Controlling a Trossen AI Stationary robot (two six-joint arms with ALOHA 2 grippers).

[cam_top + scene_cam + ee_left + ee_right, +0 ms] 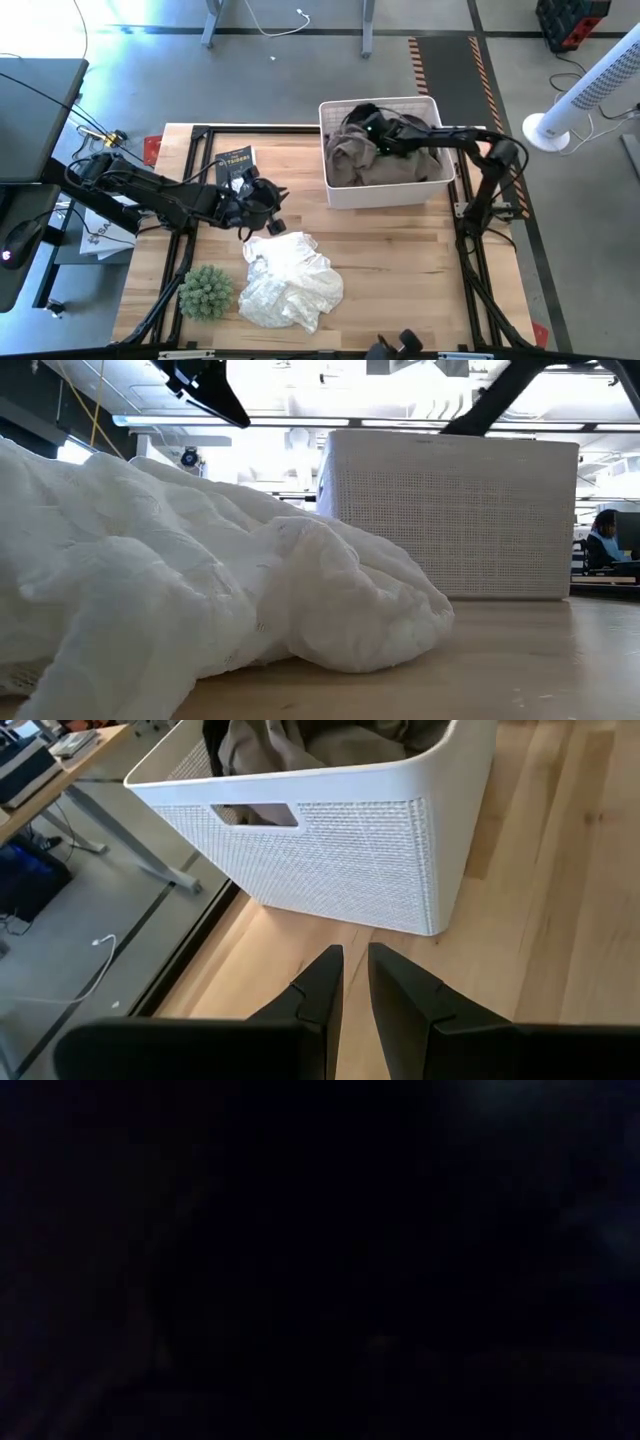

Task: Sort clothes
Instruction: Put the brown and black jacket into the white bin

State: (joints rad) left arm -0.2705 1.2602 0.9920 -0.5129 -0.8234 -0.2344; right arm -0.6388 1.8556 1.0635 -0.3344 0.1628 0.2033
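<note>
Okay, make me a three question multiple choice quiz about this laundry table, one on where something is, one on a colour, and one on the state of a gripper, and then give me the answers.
1. Where does the white garment lie?
A. In the basket
B. On the table, beside the green plant
C. On the floor

2. What colour is the basket?
A. White
B. Red
C. Black

3. How does the left gripper stand?
A. Clamped on the white garment
B. Down inside the basket
C. Empty, with a narrow gap between its fingers, aimed at the basket

Answers:
1 B: the high view shows it on the wooden table next to the green plant.
2 A: its walls are white in every view that shows it.
3 C: the left wrist view shows nothing between the fingers. It is the right gripper that reaches into the basket among the khaki and dark clothes.
</note>
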